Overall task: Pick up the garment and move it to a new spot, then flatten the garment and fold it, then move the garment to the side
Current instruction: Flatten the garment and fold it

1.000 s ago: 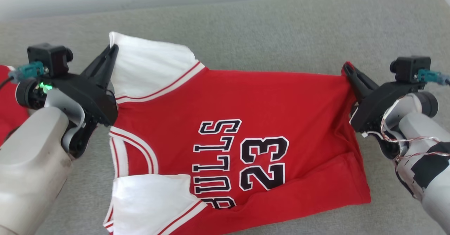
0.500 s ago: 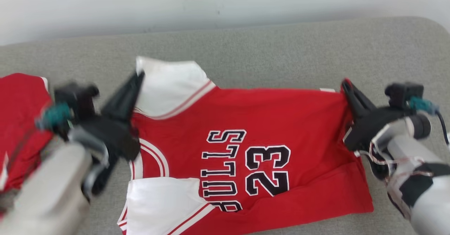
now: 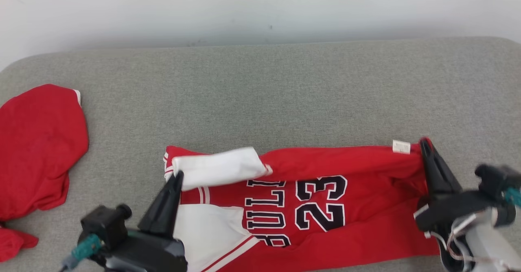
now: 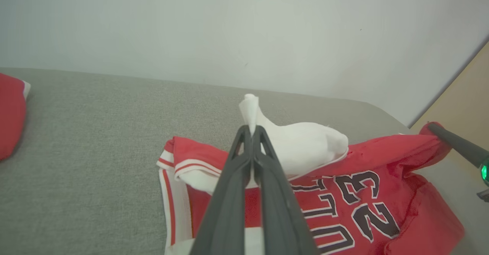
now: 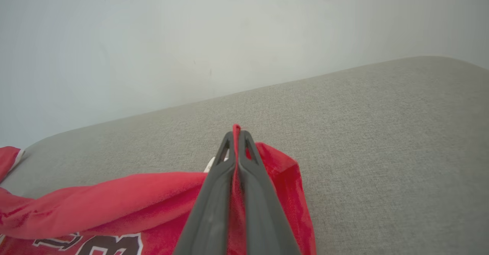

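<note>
Both of my hands have drawn the far edge of the jersey (image 3: 366, 231) back toward me over the last second, so the shirt that lay spread out is now doubled over into a narrower band. The far white shoulder panel (image 3: 220, 168) has come over onto the jersey's front and covers the end of the black lettering.

My left hand (image 3: 176, 180) is at the jersey's collar end, its fingers pressed together on a corner of that white panel. My right hand (image 3: 425, 145) is at the jersey's hem end, clamped on a pinch of red cloth beside a small white label (image 3: 401, 146). Between the two the folded edge sags a little.

The jersey lies on the grey surface (image 3: 285, 93), number 23 facing up. Another red cloth (image 3: 40, 150) sits crumpled well apart from the jersey, past its collar end. A pale wall (image 3: 244, 7) stands beyond the jersey's far side.
</note>
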{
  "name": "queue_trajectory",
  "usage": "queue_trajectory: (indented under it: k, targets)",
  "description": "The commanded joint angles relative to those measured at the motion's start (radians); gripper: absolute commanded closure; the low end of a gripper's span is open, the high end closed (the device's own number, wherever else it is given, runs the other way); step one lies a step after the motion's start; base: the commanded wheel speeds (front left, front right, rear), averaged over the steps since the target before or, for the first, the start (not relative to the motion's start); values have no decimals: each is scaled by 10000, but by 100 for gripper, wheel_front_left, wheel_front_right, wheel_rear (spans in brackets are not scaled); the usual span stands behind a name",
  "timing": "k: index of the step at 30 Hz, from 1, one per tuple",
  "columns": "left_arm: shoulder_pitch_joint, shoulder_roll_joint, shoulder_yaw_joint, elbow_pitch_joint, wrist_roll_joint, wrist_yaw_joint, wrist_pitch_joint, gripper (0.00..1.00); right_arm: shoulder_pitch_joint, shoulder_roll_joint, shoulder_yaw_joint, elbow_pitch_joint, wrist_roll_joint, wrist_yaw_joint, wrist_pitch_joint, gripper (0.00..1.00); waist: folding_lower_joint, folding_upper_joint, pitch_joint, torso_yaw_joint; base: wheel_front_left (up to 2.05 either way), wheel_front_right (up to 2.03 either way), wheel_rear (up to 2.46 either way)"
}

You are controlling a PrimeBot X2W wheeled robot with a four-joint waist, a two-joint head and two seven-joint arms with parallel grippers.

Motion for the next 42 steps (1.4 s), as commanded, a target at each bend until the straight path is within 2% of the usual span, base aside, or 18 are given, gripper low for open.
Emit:
queue_trajectory:
  k: [1,7,8,9,10,11,12,19,23,28,33,41,42]
  targets:
    - [391,-232,175,-83,182,-90,-6,100,604,197,-418,-317,-254,-25,-3,100,2,2,-27,83,0,0,0]
    - [1362,-1050,846,225,729,-337,-6,100,2059,856,-1418,-1092,-780,-25,-6,100,2,2,-114,99,0,0,0]
    - [1489,-1137,1018,321,806,-330,-5,100,2204,938,-1515,-1140,-814,-25,-6,47,2,2,-131,84,0,0,0]
    - [1573,-1222,1174,389,906,-380,-6,100,2336,1029,-1549,-1190,-793,-25,-4,0,2,2,-151,65,0,0,0]
    - [1653,-1348,1339,423,1011,-431,-6,80,2436,1056,-1579,-1244,-835,-25,-4,0,2,2,-169,50,0,0,0]
    - [1740,-1470,1478,462,1132,-480,-6,54,2513,1053,-1599,-1280,-870,-25,-5,0,2,2,-191,39,0,0,0]
    - [1842,-1553,1625,495,1218,-529,-6,0,2572,1045,-1610,-1326,-876,-25,-5,0,2,2,-218,28,0,0,0]
    - [2223,-2161,3045,184,2283,-685,-7,0,2737,715,-1768,-1572,-887,-25,-2,0,2,2,-308,19,0,0,0]
    - [2394,-2584,4015,-384,3275,-557,-5,0,2440,549,-1746,-1060,-732,-25,412,0,2,2,-291,86,0,0,0]
    - [2626,-3052,5025,-990,4189,-638,-5,0,2153,485,-1577,-191,-609,-25,752,0,2,2,-235,263,0,0,0]
    - [2786,-3256,5451,-1407,5269,-614,-5,0,1873,565,-1413,754,-391,-25,747,0,2,2,-171,459,0,0,0]
    - [3016,-3386,5607,-1336,5998,-633,-5,0,1623,758,-818,1861,14,-25,939,0,2,2,-183,526,0,0,0]
    - [3077,-3414,5617,-1194,6053,-696,-5,0,1560,833,-575,2083,234,-23,1027,100,2,2,-207,534,0,0,0]
